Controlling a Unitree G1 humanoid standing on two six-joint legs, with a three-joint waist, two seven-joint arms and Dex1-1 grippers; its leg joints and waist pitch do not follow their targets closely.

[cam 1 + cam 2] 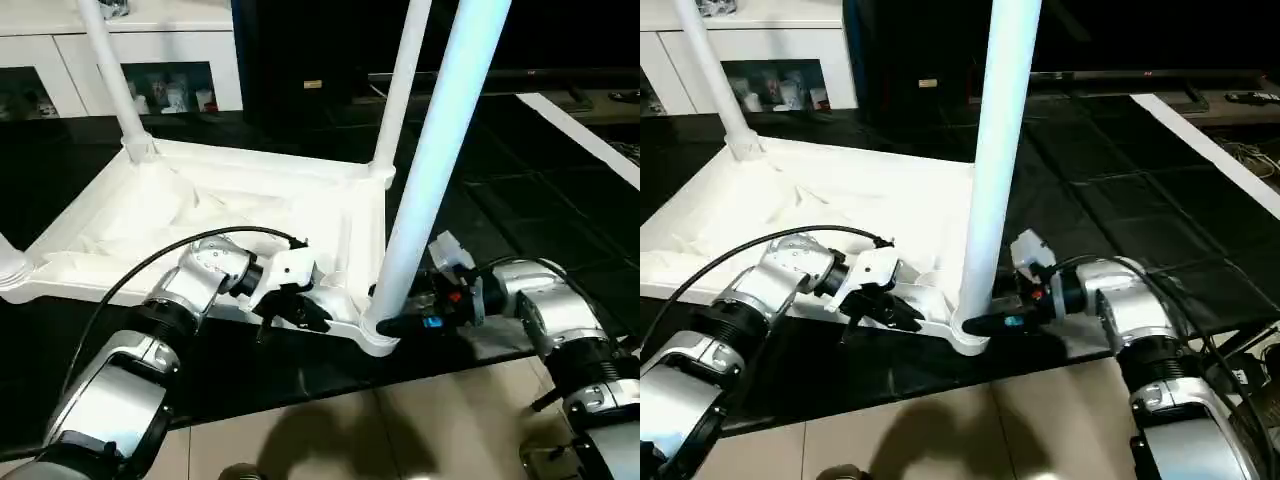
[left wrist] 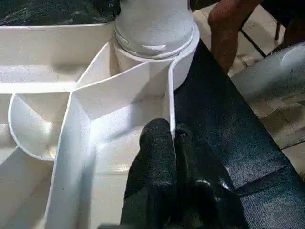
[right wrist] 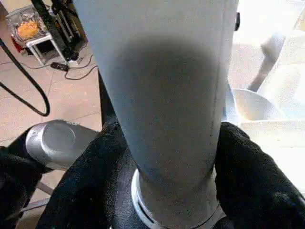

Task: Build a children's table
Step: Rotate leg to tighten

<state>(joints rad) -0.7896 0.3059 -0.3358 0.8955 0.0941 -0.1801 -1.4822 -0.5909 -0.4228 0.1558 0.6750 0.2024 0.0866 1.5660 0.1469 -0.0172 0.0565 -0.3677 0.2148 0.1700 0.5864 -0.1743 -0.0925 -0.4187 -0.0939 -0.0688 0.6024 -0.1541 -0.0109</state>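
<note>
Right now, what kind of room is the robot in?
Probably a living room at home. A white glass-door cabinet with small things inside stands at the back, the floor has tan tiles, and the upside-down children's table lies on a dark mat.

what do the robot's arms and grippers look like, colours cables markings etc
Both forearms are ribbed silver cylinders with black joint rings. The left gripper has a white housing, black fingers and a black cable looping along its arm. The right gripper has black fingers, a white block, and small red and blue parts at the wrist.
</note>
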